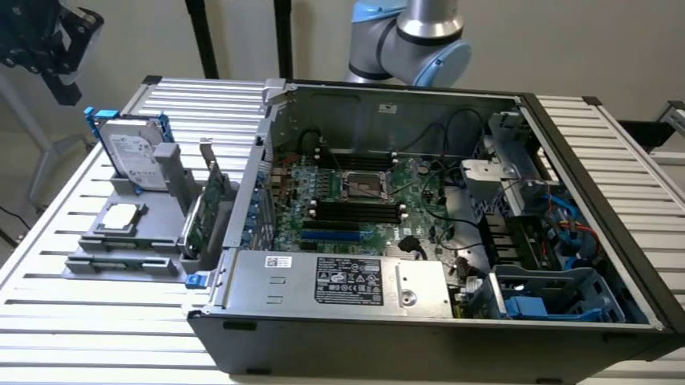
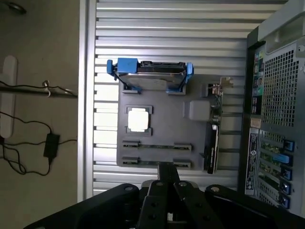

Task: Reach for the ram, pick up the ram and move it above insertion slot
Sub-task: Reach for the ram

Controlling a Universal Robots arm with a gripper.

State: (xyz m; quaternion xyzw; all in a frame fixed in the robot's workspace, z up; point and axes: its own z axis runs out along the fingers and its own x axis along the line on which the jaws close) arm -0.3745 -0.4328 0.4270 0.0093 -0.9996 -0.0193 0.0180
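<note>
Grey holder tray [image 1: 150,237] sits on slatted table [image 1: 64,321] at exterior view's left, beside open PC case [image 1: 428,321]. In tray's near slot stands ram [image 1: 120,261], untouched. Farther back: CPU [image 1: 120,216], hard drive [image 1: 134,148]. Expansion card [image 1: 214,208] stands upright btwn tray & case. Gripper [image 2: 167,171] hangs over tray, fingers together, empty.

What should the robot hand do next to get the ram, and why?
Probably lower straight down toward the ram. The gripper hangs high above the gray holder tray, shut and holding nothing. The ram stands on edge in its slot at the tray's edge, and in the wrist view the fingertips already line up close to it, so coming nearer looks like the missing step.
</note>
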